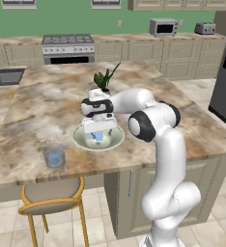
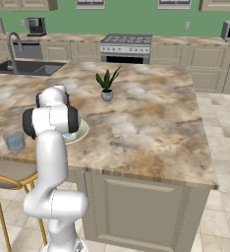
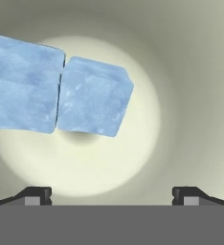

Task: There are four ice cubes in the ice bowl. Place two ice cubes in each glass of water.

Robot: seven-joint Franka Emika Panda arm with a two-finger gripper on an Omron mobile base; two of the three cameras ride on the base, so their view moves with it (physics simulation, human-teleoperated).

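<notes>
The gripper (image 3: 112, 195) hangs low inside the ice bowl (image 3: 190, 86), jaws spread wide and holding nothing; in the hand view its two dark tips rise at the bottom, well apart, with bare bowl floor between them. Two ice cubes (image 3: 92, 95) lie side by side and touching on the pale floor of the bowl, up and to the left of the gap between the tips, so neither sits between the jaws yet.

The cubes look light, hard and likely slick; a pinch across two flat opposite faces, square on and near the middle, seems the safest hold, since a corner grip could squirt a cube away; the neighbouring cube, pressed close, leaves little room for a finger on that side.

The left base view sets the scene: the bowl sits on the marble table (image 1: 47, 106) near its front edge, the hand over it, a glass of water (image 1: 54, 157) nearby towards the left corner, a potted plant (image 1: 104, 79) behind; the cubes themselves show there as blue blocks just below the hand. The right base view shows the same glass; the arm blocks most of the bowl. A second glass cannot be made out.
</notes>
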